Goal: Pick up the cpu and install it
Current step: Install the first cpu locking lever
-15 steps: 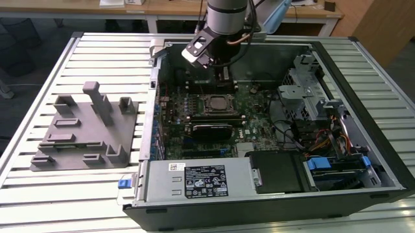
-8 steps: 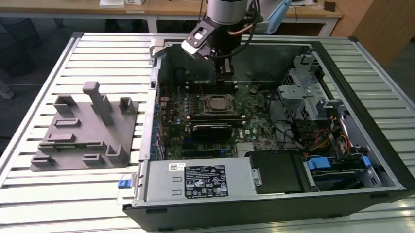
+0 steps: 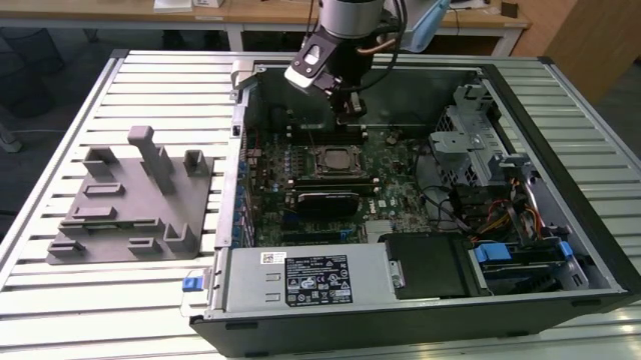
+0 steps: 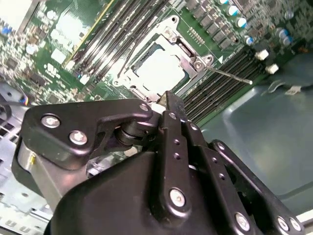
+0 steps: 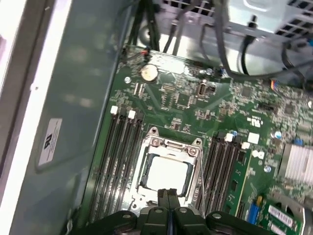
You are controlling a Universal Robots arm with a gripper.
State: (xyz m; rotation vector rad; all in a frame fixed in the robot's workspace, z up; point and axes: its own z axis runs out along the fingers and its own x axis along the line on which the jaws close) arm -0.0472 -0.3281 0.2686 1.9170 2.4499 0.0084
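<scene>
The cpu (image 3: 332, 159) lies flat in the black socket frame (image 3: 332, 149) on the motherboard inside the open computer case; its silvery top shows in both wrist views (image 4: 159, 73) (image 5: 166, 174). My gripper (image 3: 347, 112) hangs above the board, just behind the socket toward the case's far wall. Its two black fingertips (image 5: 168, 196) are pressed together with nothing between them, and they stand a little above the far edge of the socket. A thin metal lever (image 4: 230, 76) sticks out beside the socket frame.
Memory slots (image 5: 120, 156) flank the socket on both sides. A drive cage and cables (image 3: 481, 150) fill the exterior view's right of the case, with the power supply (image 3: 311, 281) in front. A large grey plastic fixture (image 3: 130, 199) stands on the slatted table at the exterior view's left.
</scene>
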